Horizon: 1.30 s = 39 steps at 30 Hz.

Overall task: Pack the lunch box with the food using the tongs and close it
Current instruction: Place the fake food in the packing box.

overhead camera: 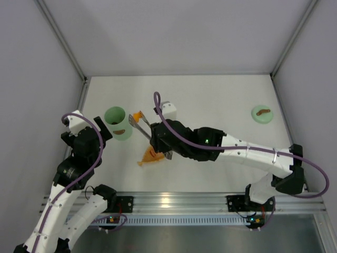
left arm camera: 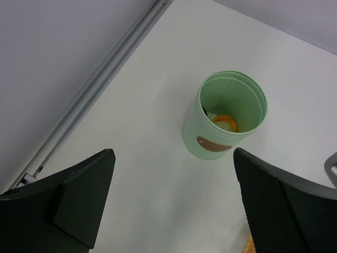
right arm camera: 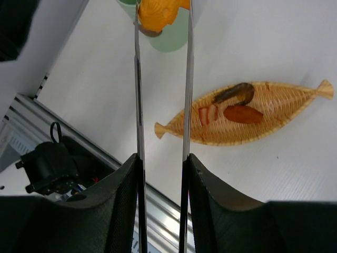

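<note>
Far left: left gripper [left arm camera: 174, 205], fingers spread wide, nothing between them, poised just beside the lunch box tub [left arm camera: 225, 122].

Next, the tub itself: mint-green, upright on the white table [overhead camera: 210, 100], lid off, brown mark on its near side. Inside, at the bottom, an orange-and-white food piece [left arm camera: 225, 124].

Just right of the tub's rim: tips of the tongs [right arm camera: 187, 79], squeezed on an orange food piece [right arm camera: 158, 13] and holding it clear of the table.

Further right, at mid-table: right gripper [right arm camera: 162, 168], closed narrow on the tongs, one pad pressing each slim arm.

Under that gripper, towards the near edge: orange leaf-shaped woven tray [right arm camera: 295, 103], partly hidden in the top view. In it, three more pieces close together: one dark and curved [right arm camera: 235, 93], one striped pink and white [right arm camera: 208, 113], one orange-red [right arm camera: 243, 114].

Far right, near the side wall and well apart from the tub: round mint-green lid [overhead camera: 261, 114], flat on the table, brown handle up.
</note>
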Tool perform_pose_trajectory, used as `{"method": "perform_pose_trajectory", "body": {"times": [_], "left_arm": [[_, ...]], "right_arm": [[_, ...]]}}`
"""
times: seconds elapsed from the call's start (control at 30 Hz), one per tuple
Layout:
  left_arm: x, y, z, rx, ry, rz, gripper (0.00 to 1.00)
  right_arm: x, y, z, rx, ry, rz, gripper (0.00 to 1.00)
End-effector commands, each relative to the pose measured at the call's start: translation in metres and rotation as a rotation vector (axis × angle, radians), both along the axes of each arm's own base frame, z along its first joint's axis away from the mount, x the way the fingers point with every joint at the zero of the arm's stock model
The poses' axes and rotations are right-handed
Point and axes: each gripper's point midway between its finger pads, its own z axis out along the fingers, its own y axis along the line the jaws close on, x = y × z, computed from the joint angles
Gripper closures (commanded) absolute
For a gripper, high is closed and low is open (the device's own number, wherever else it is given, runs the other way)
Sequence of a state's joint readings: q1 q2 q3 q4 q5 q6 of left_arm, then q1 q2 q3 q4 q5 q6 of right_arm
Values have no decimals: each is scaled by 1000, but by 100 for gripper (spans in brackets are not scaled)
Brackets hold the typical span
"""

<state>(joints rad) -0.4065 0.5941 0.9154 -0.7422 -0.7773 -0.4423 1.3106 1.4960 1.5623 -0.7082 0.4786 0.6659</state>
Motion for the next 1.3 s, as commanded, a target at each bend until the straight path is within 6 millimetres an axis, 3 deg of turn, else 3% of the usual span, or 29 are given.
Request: {"method": "perform_pose_trajectory", "body": {"times": [0.0,0.07,0.1,0.17,0.2,0.37,0.6,0.83,1.27], "left_arm": [[2,2,-1,15,5,8,1],[2,1,-2,16,6,7,1],[2,1,-2,14,5,7,1],[2,1,-1,14,4,7,1],[2,1,-1,14,5,7,1],[1,1,-1,14,4,7,1],[1,2,-1,15,5,8,1],[1,2,-1,14,2,10,1],[1,2,-1,14,2,10,1]], "right_arm": [[22,12,36,12,-90,-7,68],[29,24,36,-8,-111,8,67],[33,31,50,20,-124,10,67],[40,45,45,9,-127,34,66],[43,52,51,30,-133,37,66],[59,83,34,40,-116,76,66],[71,109,21,68,-106,103,66],[78,119,5,60,-90,113,64],[86,119,3,59,-89,102,55]]}}
